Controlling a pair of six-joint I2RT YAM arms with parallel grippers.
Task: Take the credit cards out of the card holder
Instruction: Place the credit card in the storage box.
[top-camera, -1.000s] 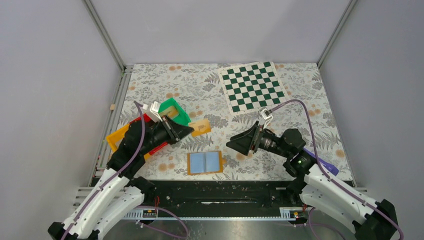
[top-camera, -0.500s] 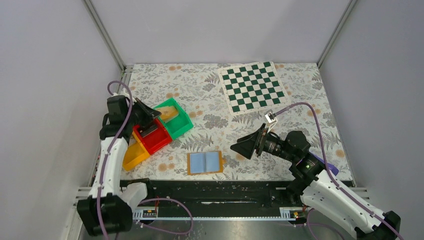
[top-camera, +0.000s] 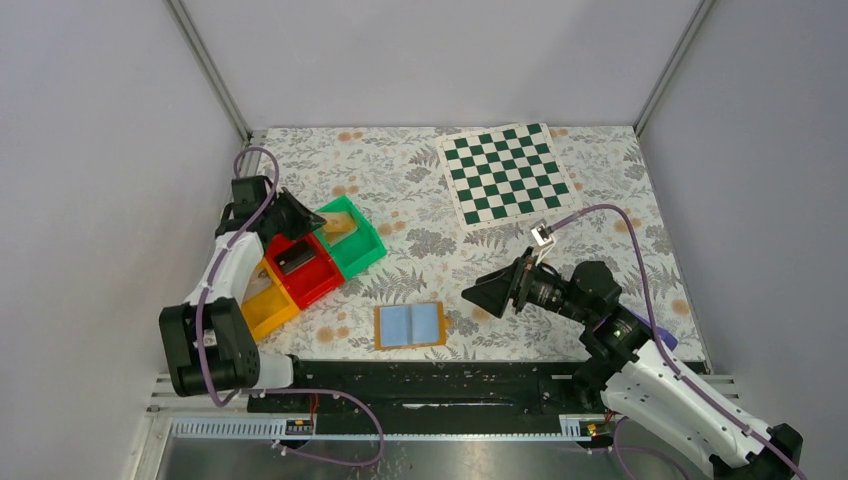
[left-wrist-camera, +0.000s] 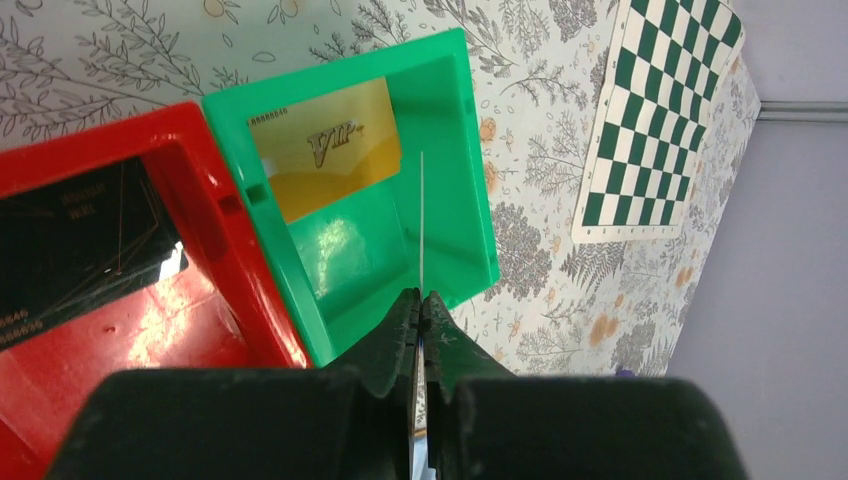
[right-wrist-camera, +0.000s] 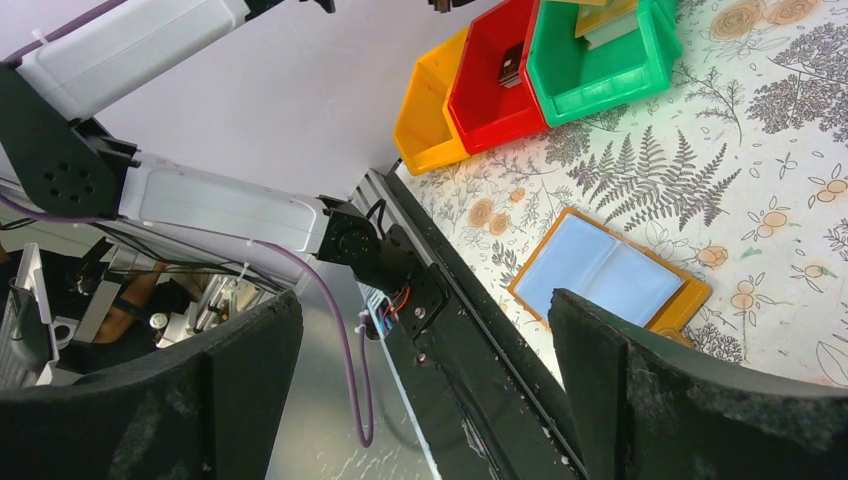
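Best to pinch the light, floppy-looking card holder (top-camera: 410, 325), lying open on the desk (top-camera: 420, 190) near its front edge, by its orange border, with right pincer (top-camera: 480, 293) gaping nearby and left pincer (top-camera: 300, 215) pressed closed over the green bin (top-camera: 372, 243).

The card holder (top-camera: 410, 325) lies open, blue side up, on the floral surface (top-camera: 400, 180). The left tool (top-camera: 303, 216) hangs at the green bin (top-camera: 372, 250)'s rim; the right tool (top-camera: 487, 293) hovers near the holder's right.
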